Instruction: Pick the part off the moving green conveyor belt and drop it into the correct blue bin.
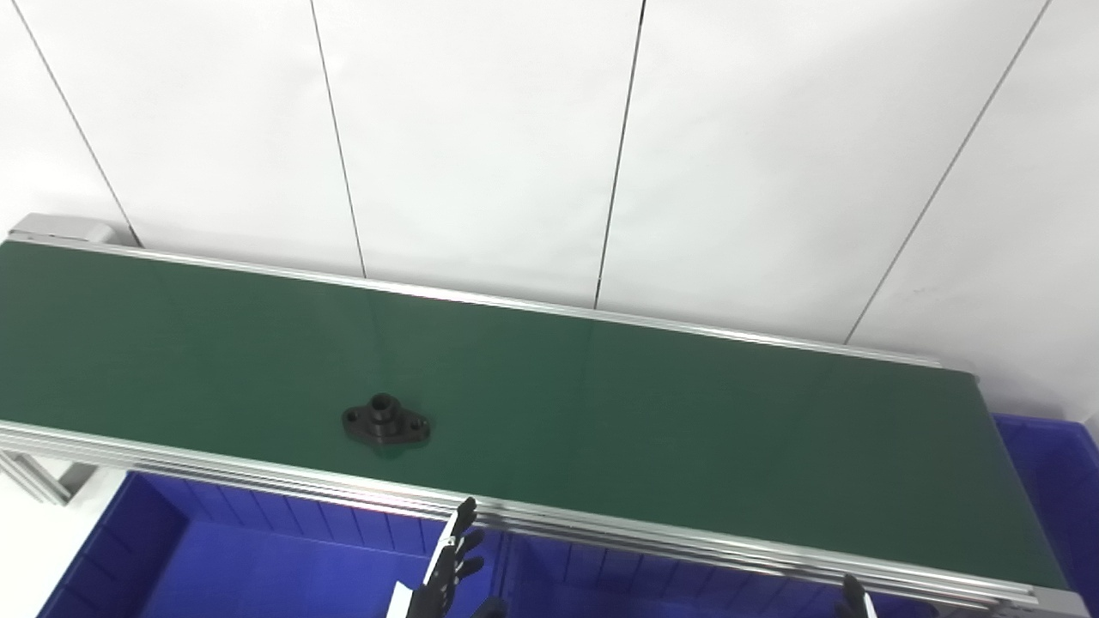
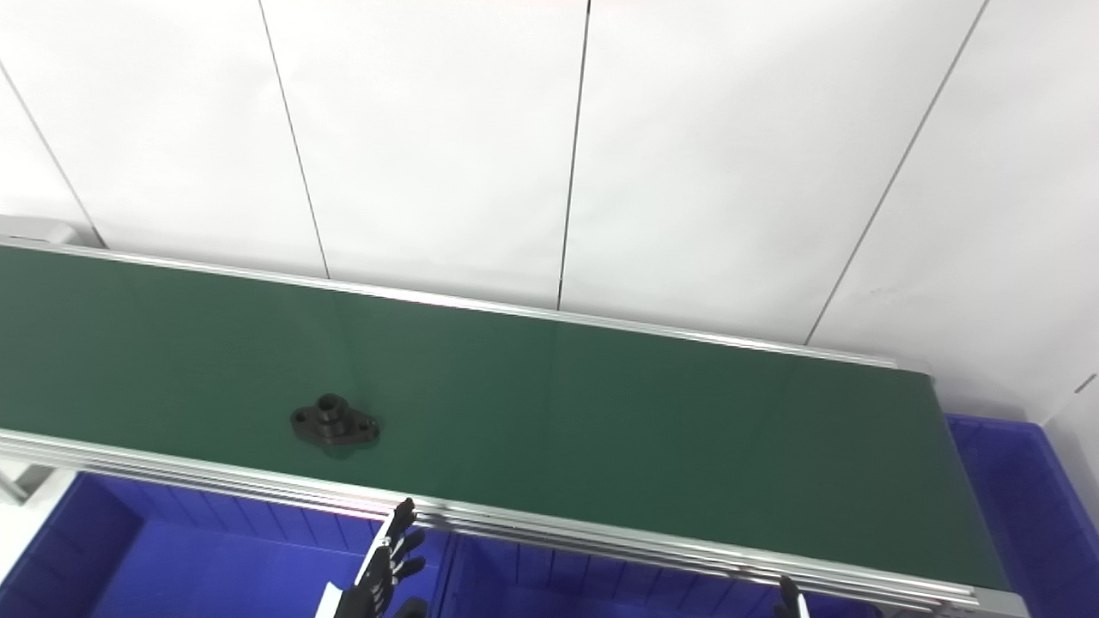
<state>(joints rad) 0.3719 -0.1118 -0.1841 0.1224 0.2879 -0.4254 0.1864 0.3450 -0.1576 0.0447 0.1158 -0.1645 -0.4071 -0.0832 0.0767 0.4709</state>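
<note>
A black flanged part (image 1: 385, 420) with a short round neck and two bolt holes lies on the green conveyor belt (image 1: 601, 412), near its front edge, left of centre. It also shows in the right eye view (image 2: 334, 423). My left hand (image 1: 451, 566) is low at the bottom edge, in front of the belt's front rail, fingers apart and pointing up, holding nothing. It is below and right of the part. Only a fingertip of my right hand (image 1: 853, 594) shows at the bottom right; its state is hidden.
Blue bins sit below the belt's front rail: one at the left (image 1: 215, 558), one at the middle right (image 1: 652, 584). Another blue bin (image 1: 1052, 481) stands past the belt's right end. Aluminium rails (image 1: 601, 524) edge the belt. A white panelled wall is behind.
</note>
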